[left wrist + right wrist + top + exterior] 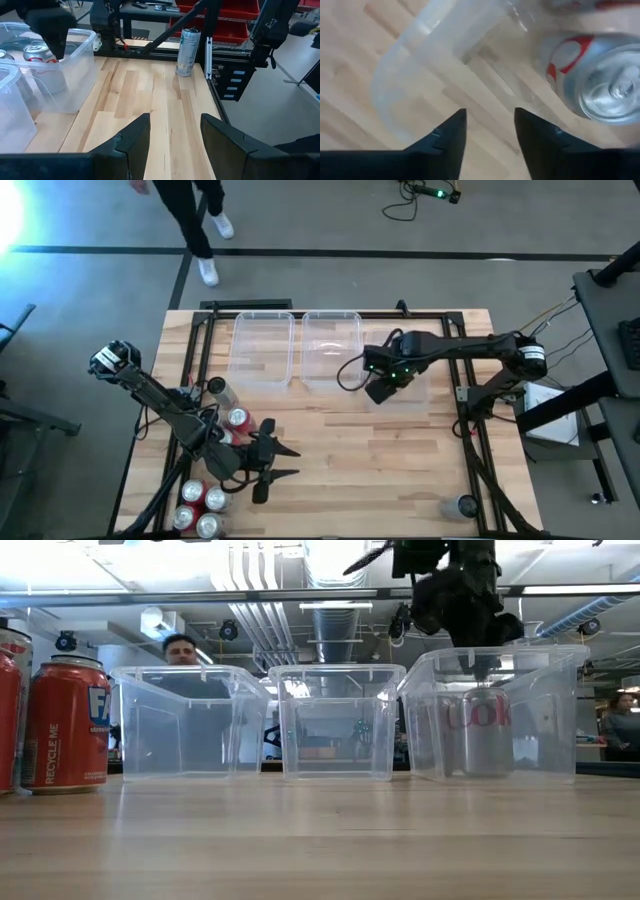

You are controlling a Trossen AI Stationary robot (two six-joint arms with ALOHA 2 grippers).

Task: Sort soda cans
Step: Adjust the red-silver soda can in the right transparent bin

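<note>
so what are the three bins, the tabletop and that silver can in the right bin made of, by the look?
Bins: clear, glossy plastic, probably; the room shows through the walls.
Tabletop: pale wood planks, visible grain and seams, satin finish.
Silver can: likely thin metal, with a shiny top in the right wrist view and red printed lettering.

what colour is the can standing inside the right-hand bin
Silver can with red lettering, clearest in the low view through the clear bin.
</note>
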